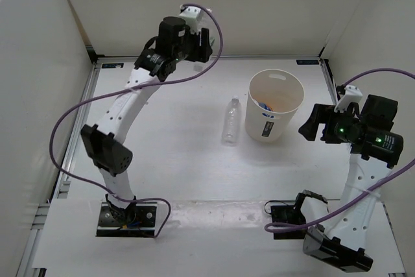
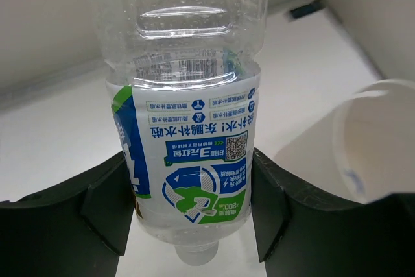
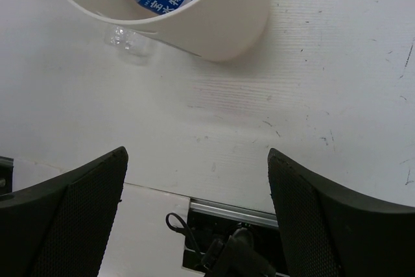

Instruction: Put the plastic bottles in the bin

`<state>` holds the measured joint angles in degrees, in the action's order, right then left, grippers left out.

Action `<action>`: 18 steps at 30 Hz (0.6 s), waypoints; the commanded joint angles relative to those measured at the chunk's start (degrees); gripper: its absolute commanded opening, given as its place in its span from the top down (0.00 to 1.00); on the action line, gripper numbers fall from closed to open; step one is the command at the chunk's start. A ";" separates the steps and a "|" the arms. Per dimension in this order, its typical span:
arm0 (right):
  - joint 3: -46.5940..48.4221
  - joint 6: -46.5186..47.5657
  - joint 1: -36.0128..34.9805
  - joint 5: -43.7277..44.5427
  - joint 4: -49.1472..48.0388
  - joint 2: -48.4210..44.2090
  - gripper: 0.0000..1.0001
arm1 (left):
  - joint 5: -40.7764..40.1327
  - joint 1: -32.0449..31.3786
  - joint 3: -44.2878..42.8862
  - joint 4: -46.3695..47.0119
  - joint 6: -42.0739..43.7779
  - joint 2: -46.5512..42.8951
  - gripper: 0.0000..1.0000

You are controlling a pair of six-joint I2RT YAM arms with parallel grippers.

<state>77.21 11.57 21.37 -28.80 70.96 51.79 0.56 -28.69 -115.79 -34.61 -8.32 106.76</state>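
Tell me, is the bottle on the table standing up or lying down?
Lying down. The bottle lies on its side on the table, beside the bin.

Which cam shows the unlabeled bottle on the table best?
Top external: the whole plain bottle lies in the open beside the bin. Right wrist catches only one end past the bin's wall. Left wrist doesn't show it.
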 commanded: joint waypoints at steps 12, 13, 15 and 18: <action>-2.06 -4.37 -2.38 2.34 -0.91 -5.82 0.10 | 15.26 -19.73 -0.14 22.91 0.67 -3.15 0.48; -1.98 -4.11 -2.38 2.69 -0.65 -5.91 0.10 | 15.44 -20.26 -0.31 23.09 0.93 -2.18 0.45; -1.54 -3.40 -2.29 2.69 -0.12 -6.09 0.10 | 13.95 -21.93 -0.75 23.62 2.43 -1.03 0.42; -1.80 -2.79 -2.38 2.78 -0.03 -7.23 0.10 | 13.95 -22.64 -0.67 25.37 1.29 0.81 0.35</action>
<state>75.18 8.03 19.31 -26.57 70.57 45.67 14.04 -51.00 -115.24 -12.43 -6.81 107.83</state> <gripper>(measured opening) 0.897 0.723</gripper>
